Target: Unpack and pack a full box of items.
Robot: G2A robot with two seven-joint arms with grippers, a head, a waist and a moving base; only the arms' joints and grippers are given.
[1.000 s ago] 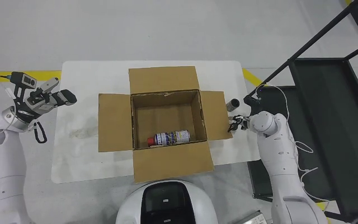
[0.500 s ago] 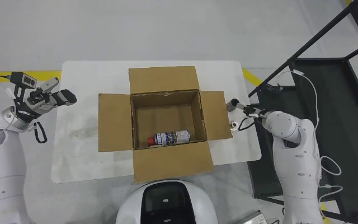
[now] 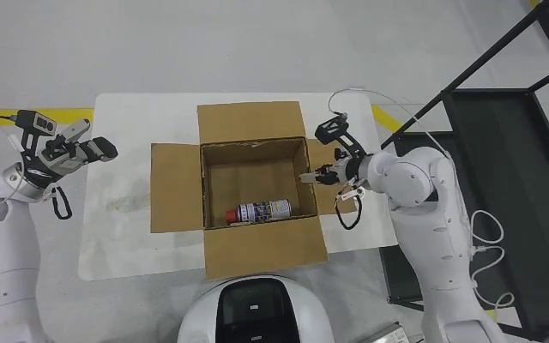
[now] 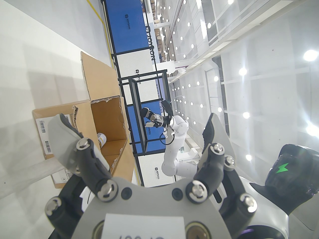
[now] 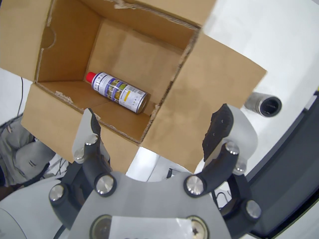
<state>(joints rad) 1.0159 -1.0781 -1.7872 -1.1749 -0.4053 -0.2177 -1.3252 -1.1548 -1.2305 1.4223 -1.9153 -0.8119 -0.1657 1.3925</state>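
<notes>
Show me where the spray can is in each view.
Top view: spray can lying in the cardboard box, by its robot-side wall.
Left wrist view: spray can partly visible inside the box.
Right wrist view: spray can on the box floor.
Shared landmark: the cardboard box.

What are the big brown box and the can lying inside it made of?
Box: corrugated cardboard, matte brown; its torn edges look ragged and fibrous. Can: probably metal, with a glossy printed wrap and a shiny bare rim; its red cap looks like plastic.
</notes>
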